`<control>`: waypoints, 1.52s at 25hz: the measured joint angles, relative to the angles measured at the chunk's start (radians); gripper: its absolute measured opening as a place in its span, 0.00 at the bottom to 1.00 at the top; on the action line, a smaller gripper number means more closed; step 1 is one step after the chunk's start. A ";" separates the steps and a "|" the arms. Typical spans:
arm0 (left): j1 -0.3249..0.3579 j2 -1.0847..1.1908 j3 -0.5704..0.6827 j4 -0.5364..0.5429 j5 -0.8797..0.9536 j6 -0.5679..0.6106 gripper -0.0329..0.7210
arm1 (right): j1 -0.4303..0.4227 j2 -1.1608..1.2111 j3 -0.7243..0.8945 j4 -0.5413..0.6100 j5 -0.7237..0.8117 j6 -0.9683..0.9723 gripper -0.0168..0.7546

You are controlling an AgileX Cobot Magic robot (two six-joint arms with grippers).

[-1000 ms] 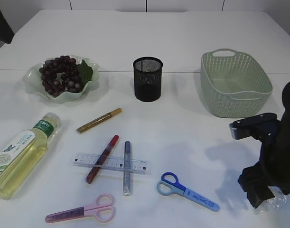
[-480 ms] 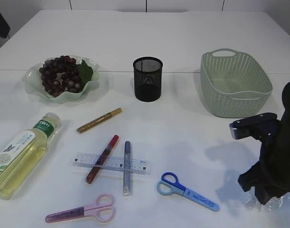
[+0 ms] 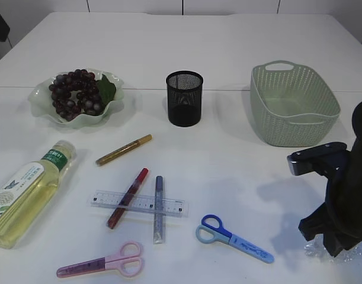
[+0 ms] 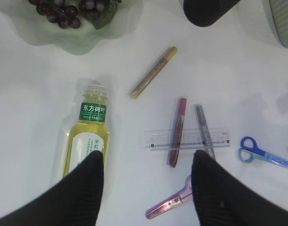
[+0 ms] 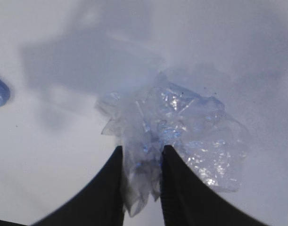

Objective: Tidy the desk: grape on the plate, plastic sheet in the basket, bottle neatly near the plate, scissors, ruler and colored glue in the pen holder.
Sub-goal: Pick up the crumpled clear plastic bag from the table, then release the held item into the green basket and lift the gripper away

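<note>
The right claw (image 5: 140, 155) is pinched narrow on the crumpled clear plastic sheet (image 5: 181, 127), low on the white tabletop (image 3: 228, 47) well in front of the pale green woven basket (image 3: 293, 103); next it likely must lift the sheet and drop it in that basket.

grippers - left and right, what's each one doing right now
Left gripper: open, holding nothing, above the bottle and ruler.
Right gripper: closed on the crumpled plastic sheet.

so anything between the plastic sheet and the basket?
Nothing visible. The right gripper pinches the crumpled plastic sheet at the table's near right edge; the basket sits farther back with bare table between, and its top is open.
</note>
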 joint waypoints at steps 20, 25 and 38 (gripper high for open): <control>0.000 0.000 0.000 -0.024 0.000 0.000 0.62 | 0.000 0.000 -0.187 0.064 0.356 0.000 0.27; 0.000 0.000 0.000 -0.024 0.000 0.000 0.62 | 0.000 0.004 -0.333 0.084 0.362 0.000 0.27; 0.000 0.000 0.000 -0.028 0.000 0.000 0.62 | 0.000 0.016 -0.808 -0.045 0.390 0.040 0.27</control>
